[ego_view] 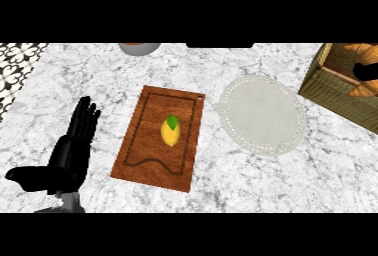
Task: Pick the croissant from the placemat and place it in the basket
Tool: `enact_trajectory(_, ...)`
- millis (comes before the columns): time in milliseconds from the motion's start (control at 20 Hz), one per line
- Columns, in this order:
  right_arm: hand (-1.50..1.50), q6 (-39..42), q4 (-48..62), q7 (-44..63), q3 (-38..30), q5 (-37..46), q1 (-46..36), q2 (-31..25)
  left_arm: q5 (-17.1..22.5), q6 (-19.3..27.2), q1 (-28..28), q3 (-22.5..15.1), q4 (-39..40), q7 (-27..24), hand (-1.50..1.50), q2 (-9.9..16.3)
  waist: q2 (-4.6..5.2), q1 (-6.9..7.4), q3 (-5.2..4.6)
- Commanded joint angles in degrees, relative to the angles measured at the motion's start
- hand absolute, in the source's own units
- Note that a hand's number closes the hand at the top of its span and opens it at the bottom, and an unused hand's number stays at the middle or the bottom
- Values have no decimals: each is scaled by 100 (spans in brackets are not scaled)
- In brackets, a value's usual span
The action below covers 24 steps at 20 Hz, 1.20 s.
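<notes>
Croissant (363,91) in the basket (325,85), far right.
Right hand (367,71) touches it, fingers unclear; left hand (70,145) rests flat-fingered, near left.

Left hand at rest, right hand barely seen

The left hand (70,145) shows at the view's lower left, open, its black fingers (85,116) straight and close together, pointing up the view, thumb out to the left. Of the right hand (367,71) only a dark part shows at the right edge.
</notes>
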Motion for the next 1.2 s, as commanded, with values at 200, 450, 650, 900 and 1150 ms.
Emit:
enact_trajectory(200,150,-322,730,-703,-336,-318,39,-206,-179,41,-15,-3,195,-217,0,-66,1,-4,-1)
enact_trajectory(450,150,-735,1419,-1184,-531,-491,-75,-266,59,-161,220,121,-301,61,0,87,4,25,1)
enact_trajectory(650,150,-1246,1823,-1072,-480,-323,-45,-62,-158,53,-199,5,-43,196,0,-75,8,22,1)
enact_trajectory(900,-150,-1109,1893,-1332,-726,-722,261,-233,42,-169,-175,261,366,-274,0,14,1,-14,-1)
enact_trajectory(1150,-150,-1319,2642,-1932,-800,-840,-79,-494,-166,-39,-229,89,279,-3,0,-73,12,24,2)
